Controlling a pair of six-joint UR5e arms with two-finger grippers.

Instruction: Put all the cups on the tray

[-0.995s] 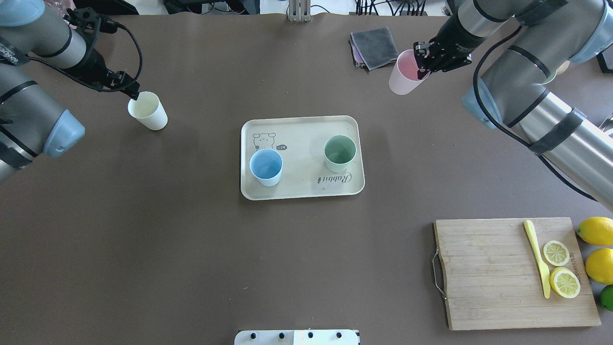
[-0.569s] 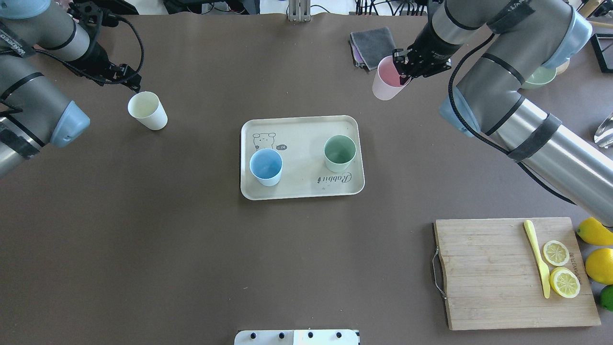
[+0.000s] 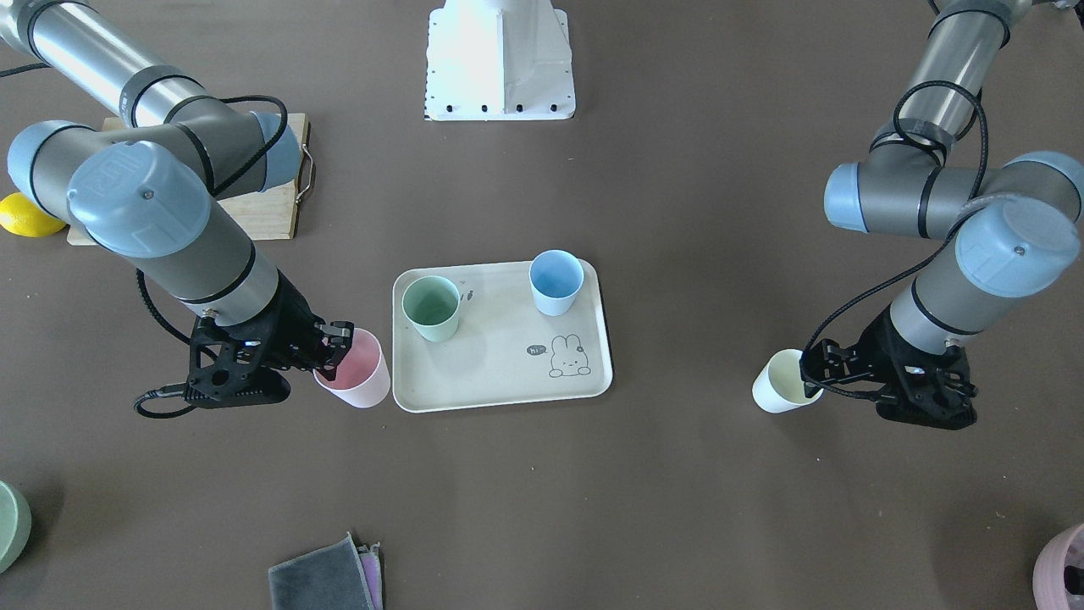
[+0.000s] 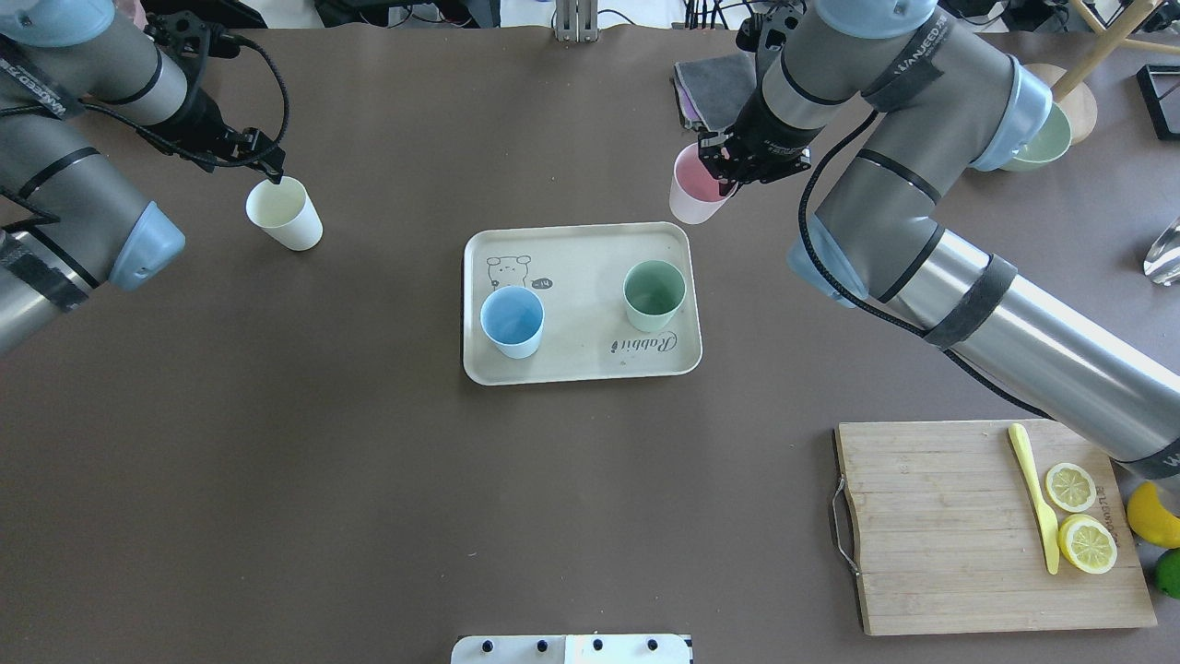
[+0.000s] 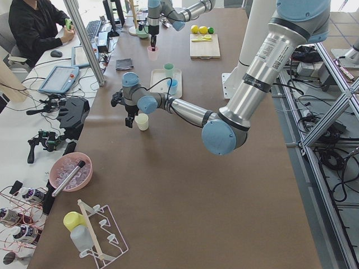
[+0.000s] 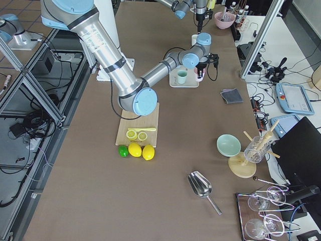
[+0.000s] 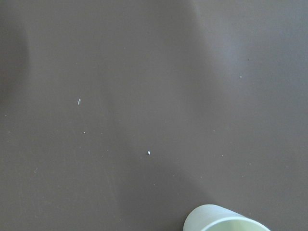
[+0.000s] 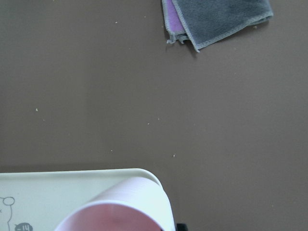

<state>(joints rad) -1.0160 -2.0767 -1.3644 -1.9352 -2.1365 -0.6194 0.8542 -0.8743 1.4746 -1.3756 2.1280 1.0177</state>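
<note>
The beige tray (image 4: 590, 267) lies mid-table with the light blue cup (image 4: 512, 321) and the sage green cup (image 4: 654, 295) upright on it. My right gripper (image 4: 728, 171) is shut on the rim of the pink cup (image 4: 693, 198) and holds it tilted just beyond the tray's far right corner. The front view shows the pink cup (image 3: 356, 373) beside the tray (image 3: 500, 373). The cream-white cup (image 4: 284, 214) stands on the table at the far left. My left gripper (image 4: 275, 173) is open at its far rim. The left wrist view shows only that cup's rim (image 7: 224, 221).
A wooden cutting board (image 4: 949, 553) with a yellow knife and lemon halves lies at the near right, with lemons and a lime beside it. A folded grey cloth (image 4: 714, 88) lies at the far edge. A green bowl (image 4: 1042, 138) stands far right. A mauve pot (image 3: 1063, 568) stands beyond the cream cup.
My right arm has carried the pink cup leftward, up to the tray's far right corner. My left gripper stayed at the cream cup's rim. The cream cup has not moved.
</note>
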